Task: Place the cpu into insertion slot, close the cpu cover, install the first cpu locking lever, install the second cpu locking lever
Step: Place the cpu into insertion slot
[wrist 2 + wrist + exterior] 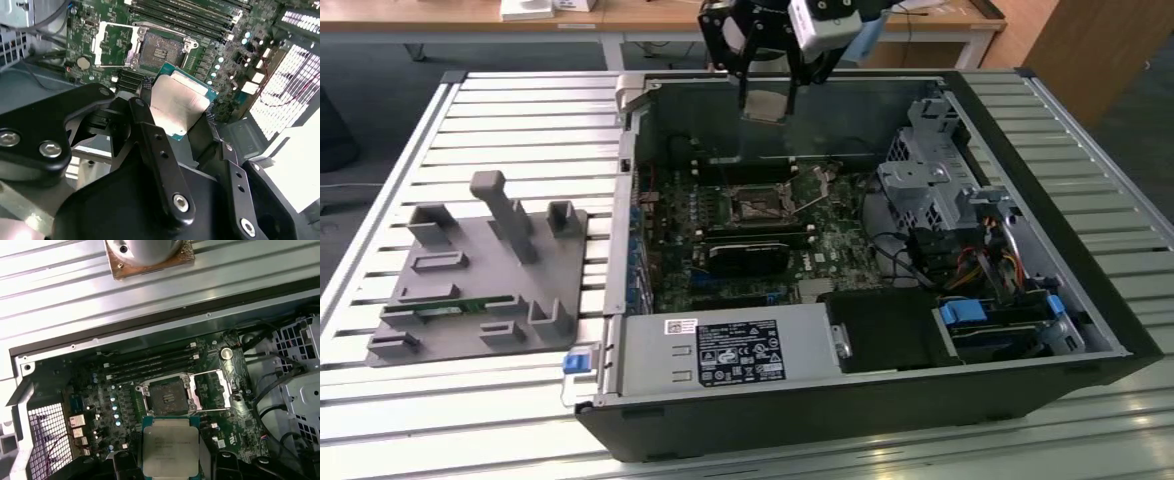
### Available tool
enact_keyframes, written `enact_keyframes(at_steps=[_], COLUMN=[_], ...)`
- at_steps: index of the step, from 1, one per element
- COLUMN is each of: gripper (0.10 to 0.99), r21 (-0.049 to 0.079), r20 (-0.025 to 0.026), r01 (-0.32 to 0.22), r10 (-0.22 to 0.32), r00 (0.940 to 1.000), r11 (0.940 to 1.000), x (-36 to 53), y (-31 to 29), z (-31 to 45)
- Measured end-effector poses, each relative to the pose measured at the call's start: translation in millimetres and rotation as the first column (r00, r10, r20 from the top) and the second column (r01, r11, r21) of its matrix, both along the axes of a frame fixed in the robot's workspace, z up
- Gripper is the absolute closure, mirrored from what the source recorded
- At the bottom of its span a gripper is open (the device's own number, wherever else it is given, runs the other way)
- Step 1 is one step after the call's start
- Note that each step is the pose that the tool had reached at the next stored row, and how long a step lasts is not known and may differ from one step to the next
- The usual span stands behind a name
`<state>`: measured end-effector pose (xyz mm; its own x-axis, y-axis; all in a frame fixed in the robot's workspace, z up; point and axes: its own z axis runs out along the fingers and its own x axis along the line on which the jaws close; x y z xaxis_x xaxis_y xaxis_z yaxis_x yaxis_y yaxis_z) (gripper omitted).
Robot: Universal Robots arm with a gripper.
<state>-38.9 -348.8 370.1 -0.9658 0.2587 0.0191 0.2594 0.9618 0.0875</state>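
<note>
Slatted metal tabletop [520, 110] is carrying one open computer case [854, 420], and high over its far wall one gripper [767, 92] is pinching one cpu [180, 105] between its two black fingers [152, 140], clamping the chip by opposite edges. The chip is hanging in the air with its silvery face showing in both wrist views and a green rim peeking out around it; it is touching nothing but the fingers and is sitting well apart from the board below. On the green motherboard [100, 390] one insertion slot [165, 397] is lying uncovered, its dark centre exposed inside a silvery metal frame. One cpu cover [212, 390] is standing swung open just beside the slot, green board showing through its window. One round coin cell [226, 353] is sitting near the cover, and a row of long memory slots [150, 362] is running alongside the socket; their number I cannot tell for sure. In the exterior view, one long black card [747, 250] is lying across the board near the socket, one silver drive cage [927, 190] is rising on the exterior view's right, and one labelled power supply [720, 355] is filling the near corner. One grey moulded fixture [480, 270] is resting on the tabletop on the exterior view's left, apart from the case.
</note>
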Motion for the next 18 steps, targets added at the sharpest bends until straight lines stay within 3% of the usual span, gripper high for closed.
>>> enact_keyframes(at_steps=[9, 18], gripper=[0.549, 0.549], r21=[-0.001, -0.002], r20=[0.0001, 0.0003], r01=[0.098, 0.178], r10=[-0.098, -0.178], r00=[0.9952, 0.984], r11=[0.9952, 0.984], x=[0.0, 0.0], y=[0.0, 0.0], z=[-0.9, -1.8])
